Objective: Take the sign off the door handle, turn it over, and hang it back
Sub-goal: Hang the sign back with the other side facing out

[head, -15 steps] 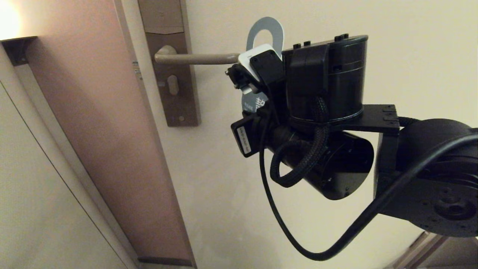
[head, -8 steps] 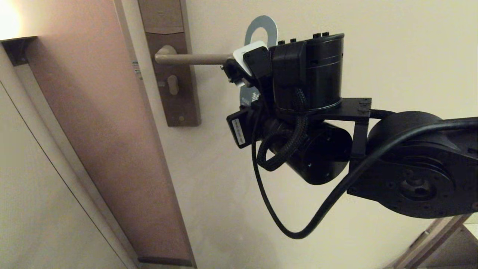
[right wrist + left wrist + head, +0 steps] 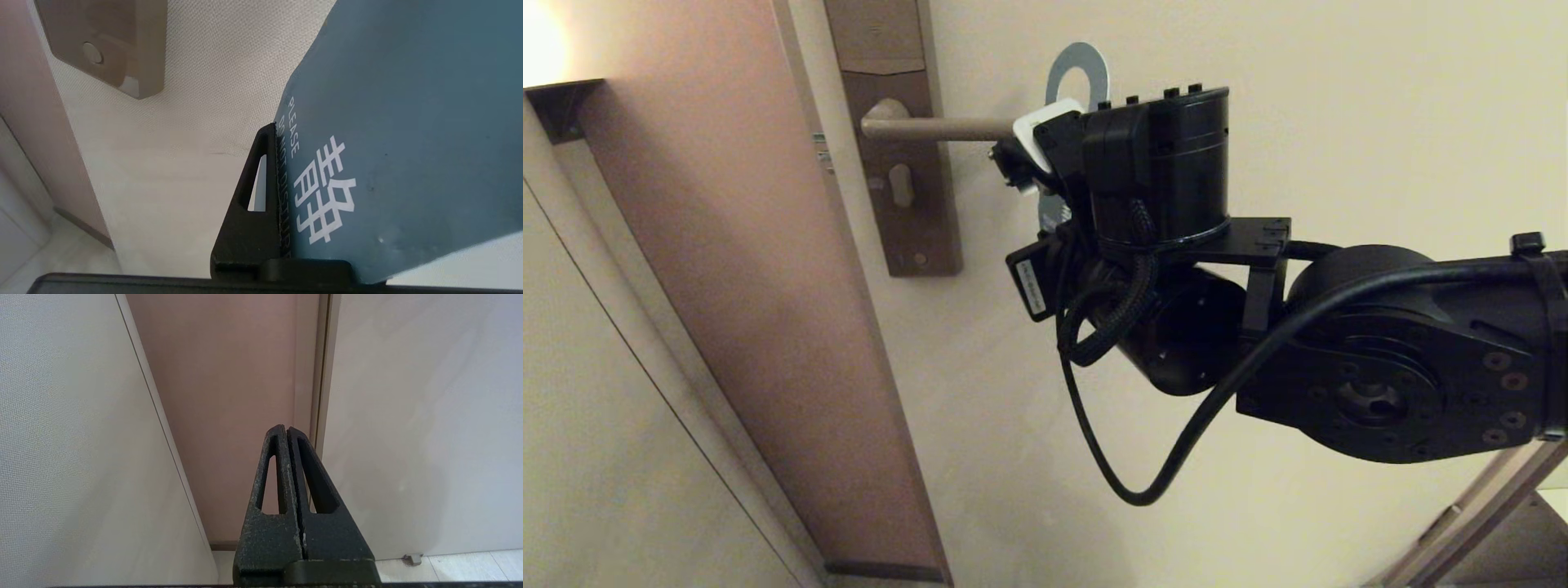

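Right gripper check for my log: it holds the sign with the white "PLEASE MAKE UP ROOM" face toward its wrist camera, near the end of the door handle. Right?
Not quite. The right wrist view shows the teal "PLEASE DO NOT DISTURB" face of the sign toward the camera. The right gripper does hold it near the end of the door handle.

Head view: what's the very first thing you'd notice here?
The big black right arm fills the middle, its end effector shut on the sign, whose ring pokes up just past the tip of the door handle. In the right wrist view the sign's teal face reads PLEASE DO NOT DISTURB. The left end effector sits shut, low by the door.
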Controlling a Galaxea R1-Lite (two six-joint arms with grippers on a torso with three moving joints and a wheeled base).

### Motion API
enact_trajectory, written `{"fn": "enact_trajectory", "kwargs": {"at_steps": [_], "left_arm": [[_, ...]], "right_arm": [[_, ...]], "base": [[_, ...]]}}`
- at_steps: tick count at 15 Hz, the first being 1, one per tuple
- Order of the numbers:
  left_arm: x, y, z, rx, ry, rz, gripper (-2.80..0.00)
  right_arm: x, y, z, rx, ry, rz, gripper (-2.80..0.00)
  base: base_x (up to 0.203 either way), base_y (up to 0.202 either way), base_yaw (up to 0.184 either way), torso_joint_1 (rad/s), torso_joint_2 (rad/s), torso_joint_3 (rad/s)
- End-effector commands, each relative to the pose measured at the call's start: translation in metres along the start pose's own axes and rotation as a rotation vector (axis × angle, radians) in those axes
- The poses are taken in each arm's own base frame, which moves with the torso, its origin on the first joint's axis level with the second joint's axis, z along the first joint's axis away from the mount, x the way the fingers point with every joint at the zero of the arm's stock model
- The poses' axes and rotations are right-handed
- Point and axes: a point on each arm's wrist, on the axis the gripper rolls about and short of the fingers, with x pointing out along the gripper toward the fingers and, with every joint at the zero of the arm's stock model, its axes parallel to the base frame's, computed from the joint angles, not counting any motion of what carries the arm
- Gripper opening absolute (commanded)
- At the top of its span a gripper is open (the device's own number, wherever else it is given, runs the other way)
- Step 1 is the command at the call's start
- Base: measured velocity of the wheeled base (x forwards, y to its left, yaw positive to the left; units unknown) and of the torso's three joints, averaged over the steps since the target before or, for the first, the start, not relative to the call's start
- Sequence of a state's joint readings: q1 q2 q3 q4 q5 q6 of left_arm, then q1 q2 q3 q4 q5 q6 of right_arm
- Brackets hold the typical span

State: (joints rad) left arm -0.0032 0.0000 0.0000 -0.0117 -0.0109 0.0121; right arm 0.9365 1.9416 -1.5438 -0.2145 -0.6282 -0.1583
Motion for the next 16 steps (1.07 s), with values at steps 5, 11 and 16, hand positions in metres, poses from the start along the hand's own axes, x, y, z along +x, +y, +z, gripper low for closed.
{"fn": "enact_trajectory", "kwargs": {"at_steps": [5, 11, 16], "left_arm": [[0.000, 0.000, 0.000, 0.000, 0.001, 0.000, -2.80], [0.000, 0.000, 0.000, 0.000, 0.001, 0.000, -2.80], [0.000, 0.000, 0.000, 0.000, 0.001, 0.000, -2.80]], "right_arm": [[0.002, 0.010, 0.001, -0.020, 0.000, -0.022, -2.80], [-0.002, 0.027, -0.002, -0.047, 0.011, -0.050, -2.80], [-0.002, 0.047, 0.005, -0.055, -0.012, -0.061, -2.80]], "base": [[0.000, 0.000, 0.000, 0.000, 0.00, 0.000], [0.000, 0.000, 0.000, 0.000, 0.00, 0.000], [0.000, 0.000, 0.000, 0.000, 0.00, 0.000]]}}
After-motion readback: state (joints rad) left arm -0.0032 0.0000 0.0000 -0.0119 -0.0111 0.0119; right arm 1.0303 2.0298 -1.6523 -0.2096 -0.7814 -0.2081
